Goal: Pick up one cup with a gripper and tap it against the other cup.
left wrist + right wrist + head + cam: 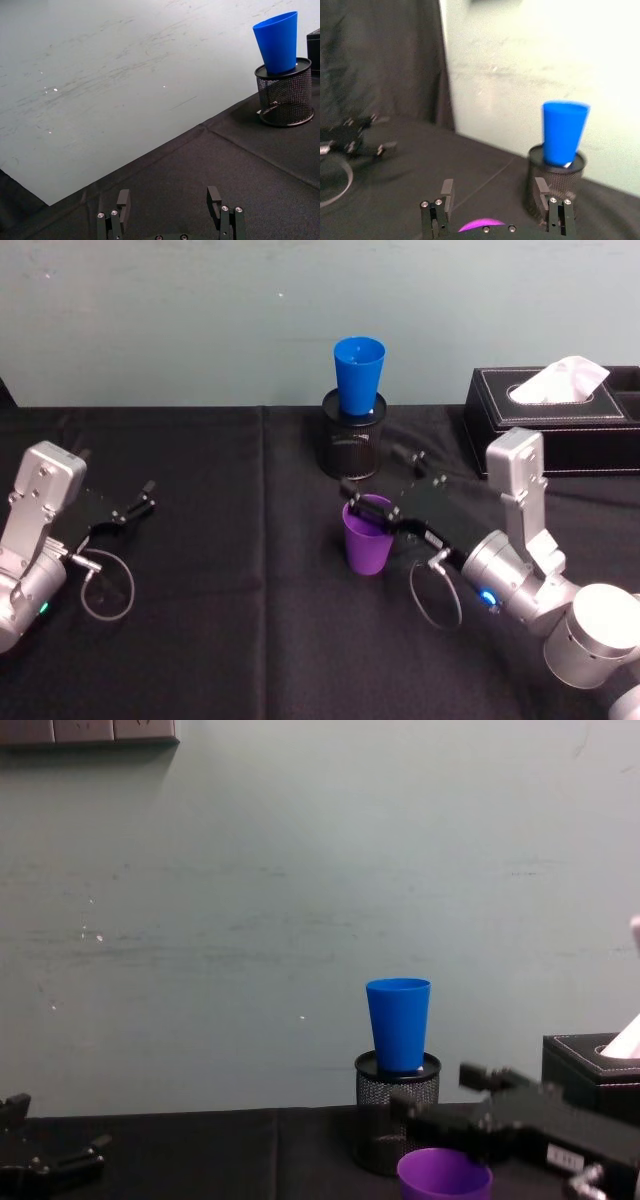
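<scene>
Above the purple cup's rim, the fingers (352,491) of the right gripper (383,472) stand wide apart, one at the cup's far-left edge and the other well off toward the mesh holder; I cannot tell whether either one touches the plastic. The purple cup (368,537) stands upright on the tabletop (220,540), just short of centre in the head view, its mouth open upward. From the chest view its rim (444,1172) shows low down with the black gripper body (540,1125) reaching across just above and behind it. Behind the cup, at twelve o'clock from it, the blue cup (358,375) sits upright on the closed top of an upturned black mesh pen holder (353,445), its rim well above the purple one. The two cups are apart, not touching. Out at two o'clock from the purple cup lies a black tissue box (560,415) with a white tissue poking up. Over at nine o'clock, near the tabletop's left edge, the left gripper (114,498) hangs low, its fingers (123,201) spread wide around nothing.
</scene>
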Motion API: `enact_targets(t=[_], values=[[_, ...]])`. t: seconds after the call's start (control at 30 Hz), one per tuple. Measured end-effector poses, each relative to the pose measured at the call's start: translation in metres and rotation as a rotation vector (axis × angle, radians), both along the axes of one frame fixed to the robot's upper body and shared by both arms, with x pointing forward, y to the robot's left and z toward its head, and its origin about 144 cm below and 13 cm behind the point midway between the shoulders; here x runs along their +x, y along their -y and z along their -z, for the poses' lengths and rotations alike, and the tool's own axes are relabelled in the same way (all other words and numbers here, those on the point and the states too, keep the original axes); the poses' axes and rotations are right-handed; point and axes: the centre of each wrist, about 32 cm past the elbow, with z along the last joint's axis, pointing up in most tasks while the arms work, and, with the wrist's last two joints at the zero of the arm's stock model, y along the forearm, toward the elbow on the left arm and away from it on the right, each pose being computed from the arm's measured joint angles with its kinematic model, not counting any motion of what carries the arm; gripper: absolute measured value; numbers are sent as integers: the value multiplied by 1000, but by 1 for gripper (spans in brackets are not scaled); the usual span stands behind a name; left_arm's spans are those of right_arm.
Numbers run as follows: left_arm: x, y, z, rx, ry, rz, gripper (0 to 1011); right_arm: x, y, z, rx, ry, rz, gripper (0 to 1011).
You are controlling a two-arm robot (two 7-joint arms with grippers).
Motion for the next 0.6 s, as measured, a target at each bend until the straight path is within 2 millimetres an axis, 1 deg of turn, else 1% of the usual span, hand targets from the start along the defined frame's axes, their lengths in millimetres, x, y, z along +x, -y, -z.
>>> enact_targets(t=[0.1,0.23,0.5,0.6], values=[[0,0,0,0,0,0,1000,0,-1,-7,18,22,57,1003],[0,0,0,0,0,0,1000,-1,-1,-9,26,23,147,1003],[0,0,0,0,0,0,1000,-4,-3,-2,-17,-7,354,1003],[0,0,0,0,0,0,1000,-4,-6,3,-57,-25,446,1003]])
